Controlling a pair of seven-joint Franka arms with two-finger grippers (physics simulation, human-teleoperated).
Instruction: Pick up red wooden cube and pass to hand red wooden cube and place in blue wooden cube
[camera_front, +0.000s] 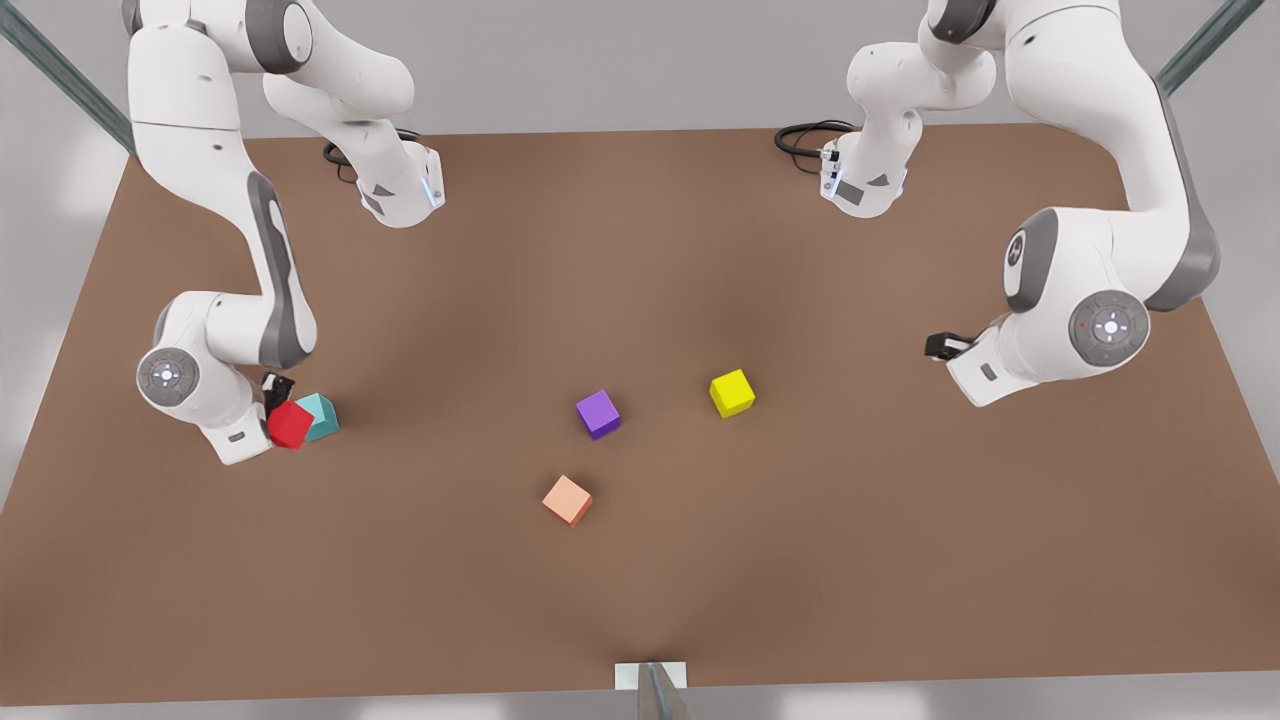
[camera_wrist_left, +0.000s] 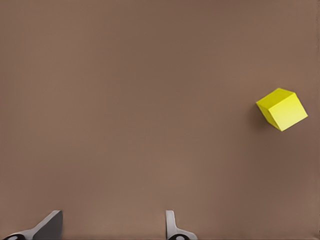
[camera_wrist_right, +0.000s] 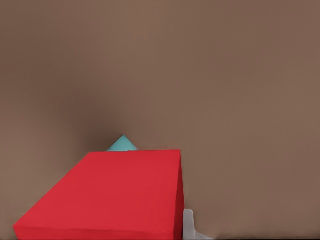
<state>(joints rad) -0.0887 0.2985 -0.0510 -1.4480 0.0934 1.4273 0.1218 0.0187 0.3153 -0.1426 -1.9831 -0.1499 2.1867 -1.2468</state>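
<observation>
The small bright-red wooden cube (camera_front: 290, 425) is gripped by the right end effector (camera_front: 277, 398) at the front view's left, overlapping the teal-blue wooden cube (camera_front: 321, 416). Risk: off-centre release, toppling it. The left end effector (camera_wrist_left: 112, 227) waits agape near the yellow cube (camera_front: 732, 392). Purple cube (camera_front: 598, 413) and salmon cube (camera_front: 567, 500) lie well apart, unobstructing.

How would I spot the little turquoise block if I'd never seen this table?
Start at the brown table and go to the white arm on the front view's left. Its claw, the right claw, holds a red wooden cube. Just behind it sits the blue wooden cube, the only teal one.
</observation>
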